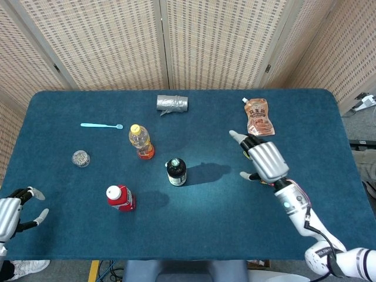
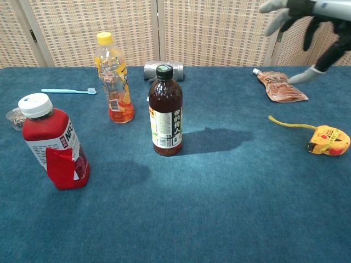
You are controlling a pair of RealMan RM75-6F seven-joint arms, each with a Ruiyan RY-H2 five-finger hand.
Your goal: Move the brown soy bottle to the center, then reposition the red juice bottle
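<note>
The brown soy bottle [image 1: 176,171] [image 2: 165,111] stands upright near the middle of the blue table, free of any hand. The red juice bottle [image 1: 120,198] [image 2: 51,142], white-capped, stands upright to its front left. My right hand [image 1: 264,160] [image 2: 310,22] hovers raised and well to the right of the soy bottle, fingers spread, holding nothing. My left hand [image 1: 13,210] sits at the table's front left corner, fingers apart and empty; the chest view does not show it.
An orange drink bottle [image 1: 141,141] [image 2: 114,78] stands behind the soy bottle. A grey roll [image 1: 172,104], a light blue toothbrush [image 1: 101,125], a small clear tub of metal bits, a sauce pouch [image 1: 258,117] [image 2: 279,86] and a yellow tape measure [image 2: 328,139] lie around.
</note>
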